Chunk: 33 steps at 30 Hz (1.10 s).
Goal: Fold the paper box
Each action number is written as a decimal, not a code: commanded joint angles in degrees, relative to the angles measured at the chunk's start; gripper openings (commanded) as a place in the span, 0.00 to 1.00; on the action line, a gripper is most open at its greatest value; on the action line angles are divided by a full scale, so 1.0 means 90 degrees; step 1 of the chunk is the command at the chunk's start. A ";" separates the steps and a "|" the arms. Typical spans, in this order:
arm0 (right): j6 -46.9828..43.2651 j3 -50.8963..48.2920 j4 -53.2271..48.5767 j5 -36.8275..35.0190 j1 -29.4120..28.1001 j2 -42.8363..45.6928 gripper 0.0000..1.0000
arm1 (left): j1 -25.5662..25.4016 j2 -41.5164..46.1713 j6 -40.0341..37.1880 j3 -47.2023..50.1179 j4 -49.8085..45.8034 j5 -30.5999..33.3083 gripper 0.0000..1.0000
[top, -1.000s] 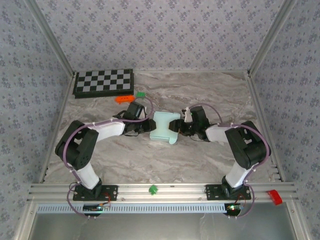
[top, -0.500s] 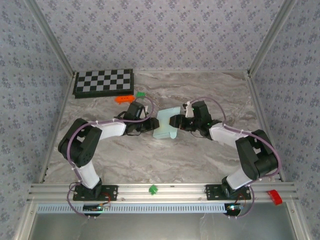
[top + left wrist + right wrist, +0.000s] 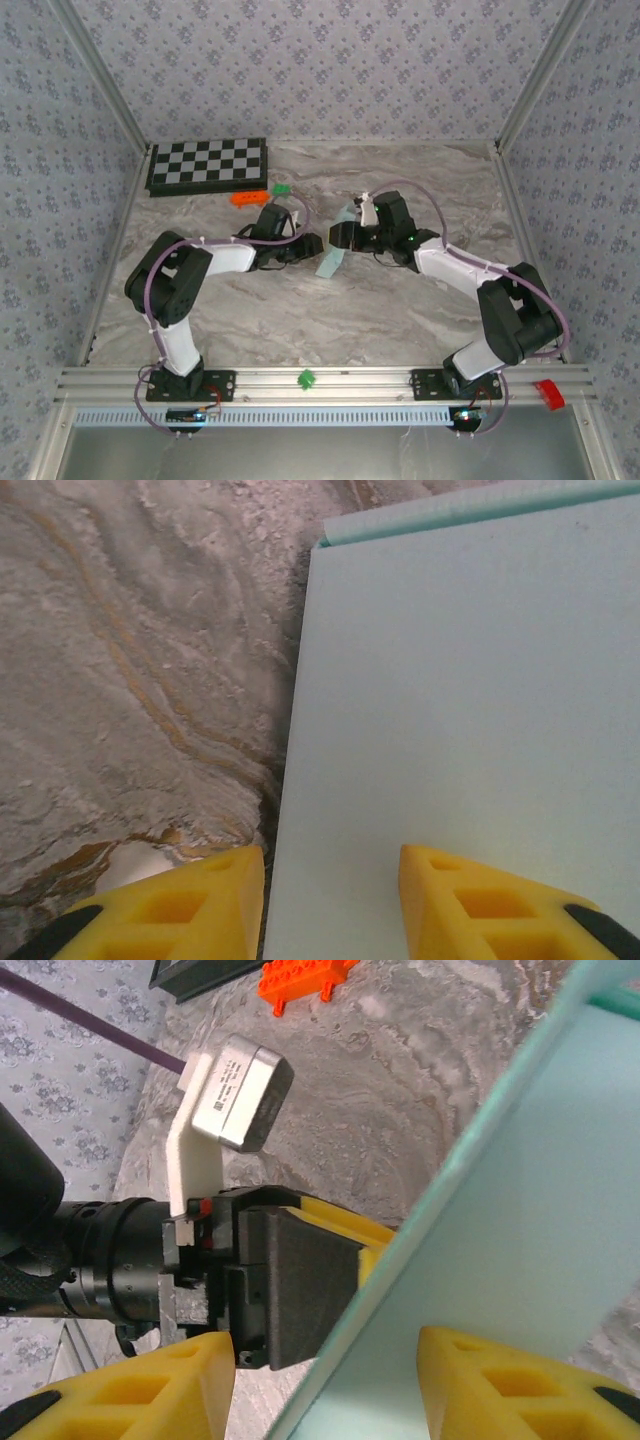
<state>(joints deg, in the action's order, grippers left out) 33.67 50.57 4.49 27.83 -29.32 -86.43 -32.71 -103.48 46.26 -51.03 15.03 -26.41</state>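
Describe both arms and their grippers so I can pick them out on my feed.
The left arm and right arm have black joints, white link shells and a purple cable. The fingers are yellow wedges with recessed pockets and black trim. A grey camera box sits on a white bracket at the left wrist.

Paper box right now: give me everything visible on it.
The paper box is thin, smooth, pale mint card, showing one flat panel with a folded strip along an edge. It is tipped up steeply over the marble table, mid-table between the arms. It runs slantwise between the right gripper fingers; the left gripper, fingers apart, is at its other face.
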 commanded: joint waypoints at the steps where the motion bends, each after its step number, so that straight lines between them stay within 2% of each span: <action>1: -0.0162 0.0368 -0.0382 -0.0076 -0.0061 -0.0174 0.53 | -0.0025 -0.0011 0.0075 0.0053 0.0206 -0.0107 0.41; 15: -0.0438 0.1167 -0.0925 -0.0175 -0.0113 -0.0333 0.52 | 0.0123 0.0794 -0.0019 0.0354 -0.0491 0.0983 0.48; 19: -0.0460 0.1262 -0.1234 -0.0533 -0.0083 0.0038 0.52 | 0.0120 0.1021 -0.0226 0.0283 -0.0833 0.1177 0.50; 25: 0.0041 0.0954 -0.1874 -0.1619 0.0094 0.0446 0.52 | 0.0128 0.1209 -0.0435 0.0127 -0.1215 0.1316 0.50; 33: 0.0915 0.0113 -0.0778 -0.0837 0.0252 0.0294 0.53 | 0.0112 0.1240 -0.0591 0.0051 -0.1281 0.1313 0.50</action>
<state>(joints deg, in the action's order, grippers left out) 37.89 53.30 -6.46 17.76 -26.85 -82.81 -31.88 -93.62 42.63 -48.27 4.78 -14.96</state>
